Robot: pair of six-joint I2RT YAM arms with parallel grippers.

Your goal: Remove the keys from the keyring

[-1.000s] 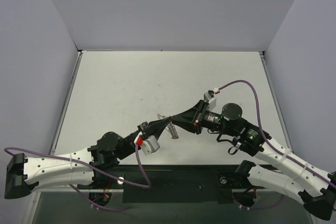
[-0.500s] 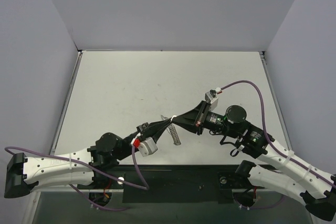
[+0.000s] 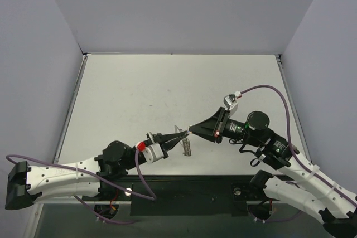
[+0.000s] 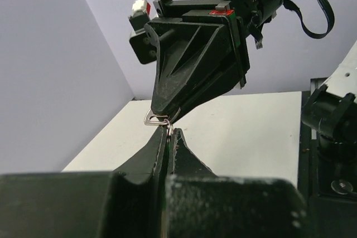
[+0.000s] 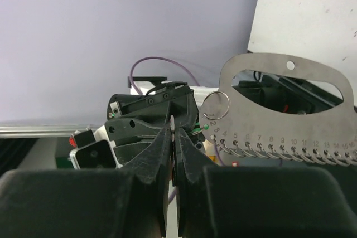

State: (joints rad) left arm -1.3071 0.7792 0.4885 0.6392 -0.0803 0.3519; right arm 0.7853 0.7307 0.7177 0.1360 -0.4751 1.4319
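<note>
- Left wrist: left gripper [image 4: 169, 134] is clamping shut on thin wire, likely the keyring [image 4: 167, 129].
- Just beyond, right gripper [image 4: 165, 114] is pinching shut on a tiny silver wire loop [image 4: 153, 120], tips nearly touching.
- Judging: left should be anchoring while right is threading the loop along the coil, not yanking.

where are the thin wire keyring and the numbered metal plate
thin pale round wire keyring [image 5: 218, 92]: right wrist view, top of the loop
flat grey numbered metal plate [image 5: 301, 120]: right wrist view, solid band under its slot
</note>
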